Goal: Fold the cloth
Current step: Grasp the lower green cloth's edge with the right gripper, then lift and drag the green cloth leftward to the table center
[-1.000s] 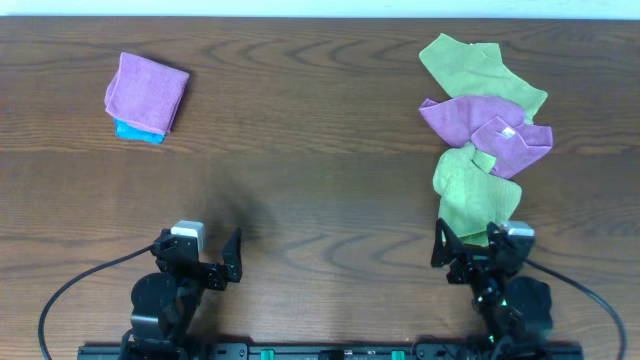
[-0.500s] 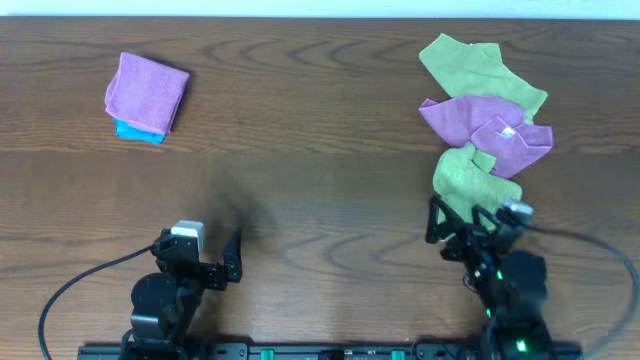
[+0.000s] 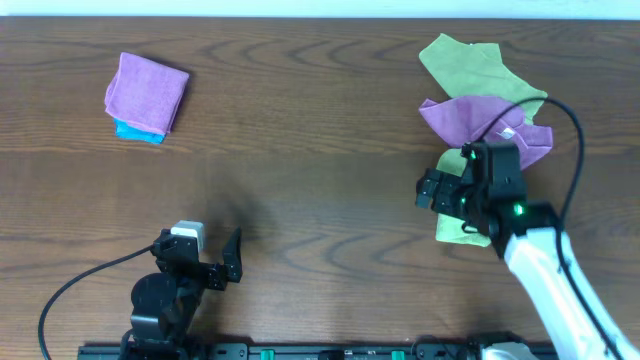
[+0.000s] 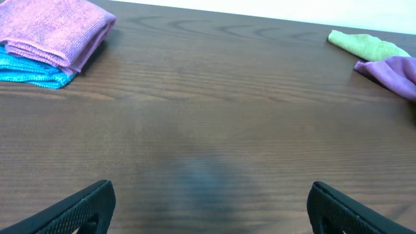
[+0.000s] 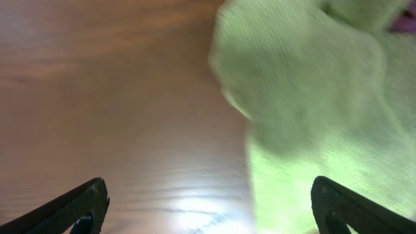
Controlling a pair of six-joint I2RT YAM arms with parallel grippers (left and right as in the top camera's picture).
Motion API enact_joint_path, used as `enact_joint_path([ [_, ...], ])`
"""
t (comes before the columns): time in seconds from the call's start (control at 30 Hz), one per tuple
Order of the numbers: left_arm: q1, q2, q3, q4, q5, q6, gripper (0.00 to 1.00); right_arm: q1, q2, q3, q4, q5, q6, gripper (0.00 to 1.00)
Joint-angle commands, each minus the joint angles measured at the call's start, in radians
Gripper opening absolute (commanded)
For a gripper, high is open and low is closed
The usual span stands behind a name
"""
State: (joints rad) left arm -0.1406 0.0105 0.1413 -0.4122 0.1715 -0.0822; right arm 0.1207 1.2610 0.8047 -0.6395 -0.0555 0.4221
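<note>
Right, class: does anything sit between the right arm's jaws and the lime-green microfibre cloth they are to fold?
Nothing visible does. The right gripper hangs with jaws open directly above the lime-green microfibre cloth, which fills the wrist view beside bare wooden table. The crumpled purple cloth lies only at its far end.
</note>
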Motion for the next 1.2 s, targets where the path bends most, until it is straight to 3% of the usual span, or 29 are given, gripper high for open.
enact_joint_path([
  [0.0, -0.004, -0.006, -0.021, -0.002, -0.014, -0.011, 0.96, -0.009, 0.063, 0.064, -0.076, 0.145, -0.038, 0.99],
  [0.37, -0.004, -0.006, -0.021, -0.002, -0.014, -0.011, 0.95, -0.009, 0.156, 0.067, -0.077, 0.263, -0.072, 0.97],
  [0.47, -0.004, -0.006, -0.021, -0.002, -0.014, -0.011, 0.95, -0.009, 0.183, 0.067, -0.069, 0.265, -0.072, 0.8],
  [0.57, -0.004, -0.006, -0.021, -0.002, -0.014, -0.011, 0.95, -0.009, 0.214, 0.067, -0.068, 0.265, -0.072, 0.51],
  [0.67, -0.004, -0.006, -0.021, -0.002, -0.014, -0.011, 0.95, -0.009, 0.244, 0.067, -0.073, 0.261, -0.072, 0.16],
  [0.73, -0.004, -0.006, -0.021, -0.002, -0.014, -0.011, 0.95, -0.009, 0.259, 0.067, -0.077, 0.261, -0.072, 0.01],
  [0.87, -0.004, -0.006, -0.021, -0.002, -0.014, -0.011, 0.95, -0.008, 0.267, 0.067, -0.095, 0.248, -0.071, 0.01],
  [1.17, -0.004, -0.006, -0.021, -0.002, -0.014, -0.011, 0.95, 0.054, 0.216, 0.102, -0.101, -0.011, -0.072, 0.01],
])
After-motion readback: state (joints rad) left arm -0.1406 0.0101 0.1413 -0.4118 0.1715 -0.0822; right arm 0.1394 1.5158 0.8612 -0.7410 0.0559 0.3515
